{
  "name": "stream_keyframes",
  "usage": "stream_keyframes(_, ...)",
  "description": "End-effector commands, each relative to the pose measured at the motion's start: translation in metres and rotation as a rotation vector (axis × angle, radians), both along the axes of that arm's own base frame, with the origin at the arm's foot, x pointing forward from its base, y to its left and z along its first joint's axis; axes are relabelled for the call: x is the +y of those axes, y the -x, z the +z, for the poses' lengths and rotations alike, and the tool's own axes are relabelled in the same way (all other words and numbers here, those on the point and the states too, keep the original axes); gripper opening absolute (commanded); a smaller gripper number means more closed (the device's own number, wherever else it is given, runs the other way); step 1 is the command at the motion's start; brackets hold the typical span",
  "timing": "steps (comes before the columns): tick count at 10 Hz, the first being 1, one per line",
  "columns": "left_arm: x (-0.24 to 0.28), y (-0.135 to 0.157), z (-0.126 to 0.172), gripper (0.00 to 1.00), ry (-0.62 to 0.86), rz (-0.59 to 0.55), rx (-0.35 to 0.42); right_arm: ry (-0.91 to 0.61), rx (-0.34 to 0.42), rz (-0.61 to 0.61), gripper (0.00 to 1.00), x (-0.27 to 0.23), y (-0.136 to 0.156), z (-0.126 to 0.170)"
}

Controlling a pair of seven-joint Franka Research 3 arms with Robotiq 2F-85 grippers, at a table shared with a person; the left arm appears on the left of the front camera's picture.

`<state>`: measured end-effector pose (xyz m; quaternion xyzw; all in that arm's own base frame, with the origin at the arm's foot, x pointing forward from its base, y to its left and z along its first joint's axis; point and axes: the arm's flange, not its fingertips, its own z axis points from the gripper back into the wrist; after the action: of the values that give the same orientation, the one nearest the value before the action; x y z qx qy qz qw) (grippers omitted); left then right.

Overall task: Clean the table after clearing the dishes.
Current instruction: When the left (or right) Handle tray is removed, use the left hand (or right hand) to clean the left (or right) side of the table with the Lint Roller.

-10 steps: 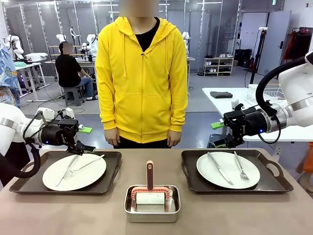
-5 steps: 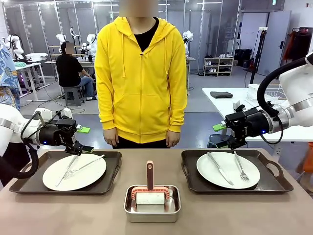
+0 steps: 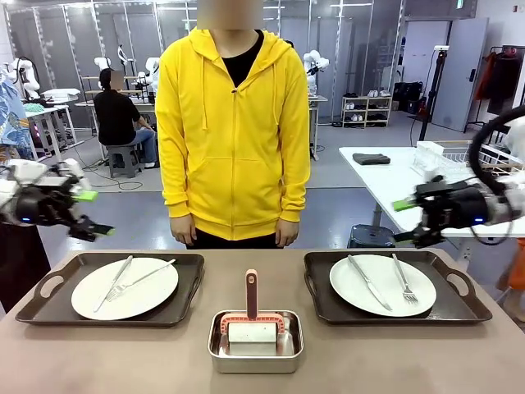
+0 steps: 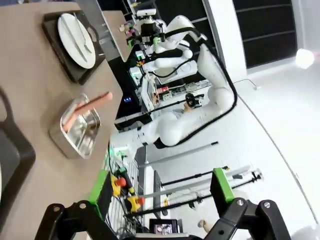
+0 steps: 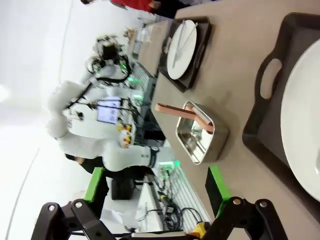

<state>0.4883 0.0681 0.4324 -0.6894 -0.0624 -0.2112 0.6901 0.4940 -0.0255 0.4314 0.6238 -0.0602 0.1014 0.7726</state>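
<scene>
Nearest, a steel pan (image 3: 215,351) holding a scrubber (image 3: 251,302) sits mid-front on the worktop (image 3: 385,361), seemingly ready for wiping, behind it the left tray (image 3: 29,310) and right tray (image 3: 480,310) – each bearing a white plate (image 3: 382,285) with cutlery – lie uncleared, and beyond them the left claw (image 3: 94,213) and right claw (image 3: 404,222) hover open, empty.

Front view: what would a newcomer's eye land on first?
The person in a yellow hoodie stands centre, at the far side. A left tray and right tray mirror each other, each bearing a white plate, with a steel pan between them nearer the camera. The left gripper and right gripper hang open past the far corners.
</scene>
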Motion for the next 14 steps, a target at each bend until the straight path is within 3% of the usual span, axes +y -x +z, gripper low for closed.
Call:
stream_keyframes(1,0.069,-0.001,-0.007,1.0,-0.005,0.025,0.047,-0.128,-0.019,-0.064,1.0,-0.063,0.006,0.001)
stream_keyframes(5,0.246,0.039,-0.02,1.0,0.099,0.114,0.057,-0.248,-0.073,-0.153,1.0,-0.191,0.048,-0.013)
stream_keyframes(7,0.293,0.052,-0.029,1.0,0.121,0.142,0.042,-0.268,-0.044,-0.214,1.0,-0.244,0.047,-0.028)
stream_keyframes(9,0.298,0.048,-0.032,1.0,0.137,0.158,0.046,-0.298,-0.035,-0.224,1.0,-0.248,0.031,-0.043)
stream_keyframes(10,0.245,0.049,-0.058,1.0,0.126,0.208,0.029,-0.259,-0.021,-0.235,1.0,-0.249,0.058,-0.034)
stream_keyframes(14,0.245,0.049,-0.058,1.0,0.126,0.208,0.029,-0.259,-0.021,-0.235,1.0,-0.249,0.058,-0.034)
